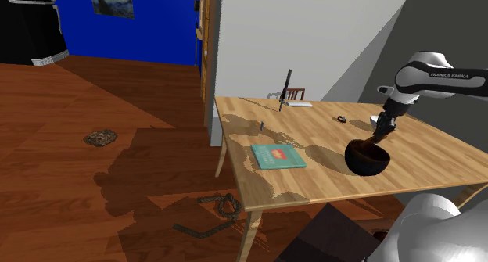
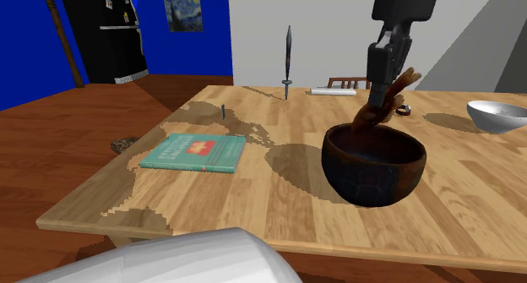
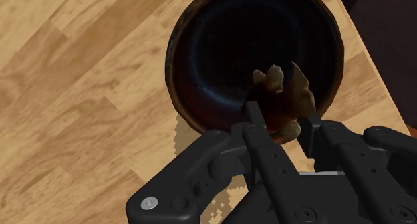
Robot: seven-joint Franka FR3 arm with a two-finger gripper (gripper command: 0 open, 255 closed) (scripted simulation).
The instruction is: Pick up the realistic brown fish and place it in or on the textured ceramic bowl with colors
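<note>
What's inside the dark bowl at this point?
The brown fish hangs over the bowl, clasped by the gripper, its lower end about at the rim. Nothing else shows in the dark interior. The fingers cover part of the fish.

Black gripper [image 3: 281, 119]; mottled tan-brown fish [image 3: 286, 94] within it; bowl [image 2: 372, 176] beneath dark brown, interior blue-black; table [image 2: 279, 214] pale wood grain; book [image 2: 194, 152] teal, red patch.

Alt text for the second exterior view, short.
Black fingers clasp a brown fish just over a dark bowl on a wooden table. A teal book lies toward the view's left, a grey bowl at its right edge.
</note>
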